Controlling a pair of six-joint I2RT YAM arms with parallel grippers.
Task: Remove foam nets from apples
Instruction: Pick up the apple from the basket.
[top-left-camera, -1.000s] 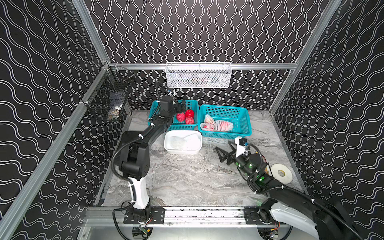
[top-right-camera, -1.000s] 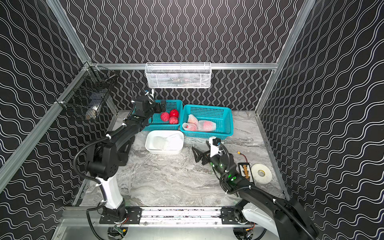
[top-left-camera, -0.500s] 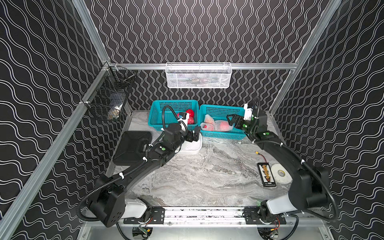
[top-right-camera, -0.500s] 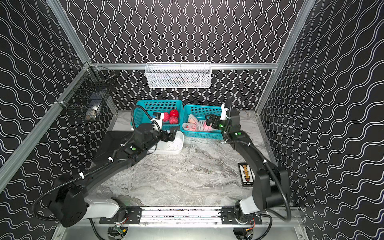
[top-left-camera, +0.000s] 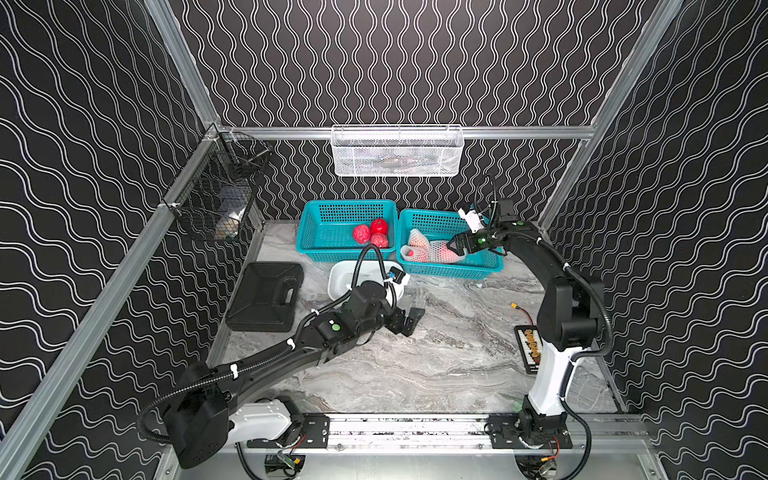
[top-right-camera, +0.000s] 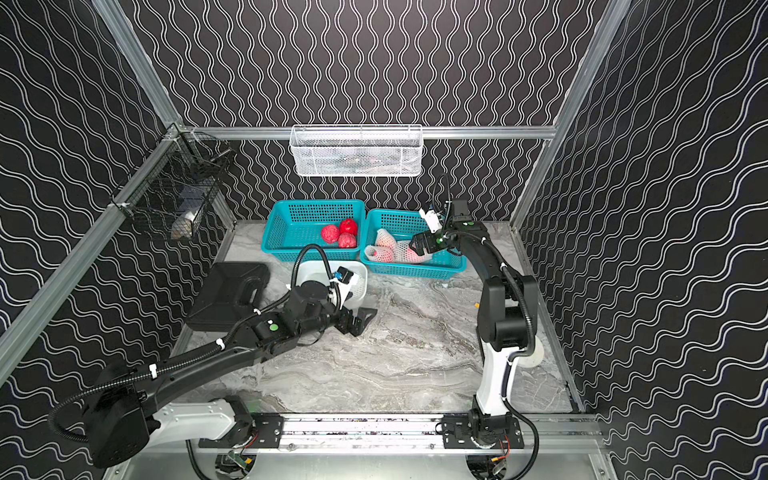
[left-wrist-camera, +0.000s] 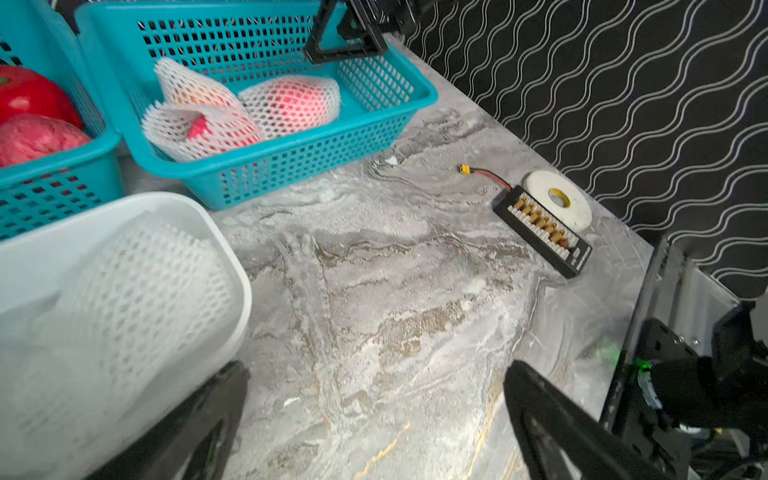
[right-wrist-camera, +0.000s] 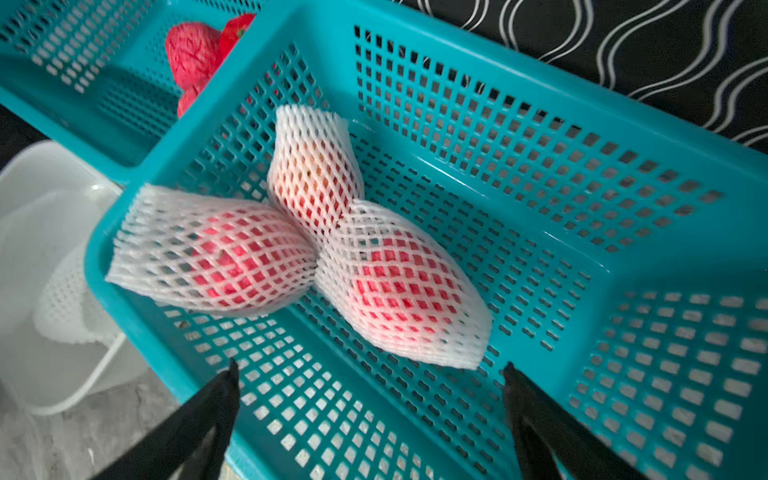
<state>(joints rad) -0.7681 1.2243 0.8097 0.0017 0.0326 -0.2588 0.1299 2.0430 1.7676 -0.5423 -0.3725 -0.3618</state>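
Hovering my right end effector (right-wrist-camera: 370, 374), jaws wide, empty, over right teal basket (right-wrist-camera: 540, 208), lined up on nearest of three netted apples (right-wrist-camera: 399, 286) for pickup. My left end effector (left-wrist-camera: 376, 374), wide, empty, waits over tabletop (left-wrist-camera: 374, 291) beside white tub (left-wrist-camera: 232, 257) collecting empty foam nets (left-wrist-camera: 137, 270). Left teal basket (top-left-camera: 332, 216) holds bare apples (top-left-camera: 372, 235).

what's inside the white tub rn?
The white tub holds loose, empty foam nets. They pile over the tub floor, so their count and anything beneath them cannot be seen.
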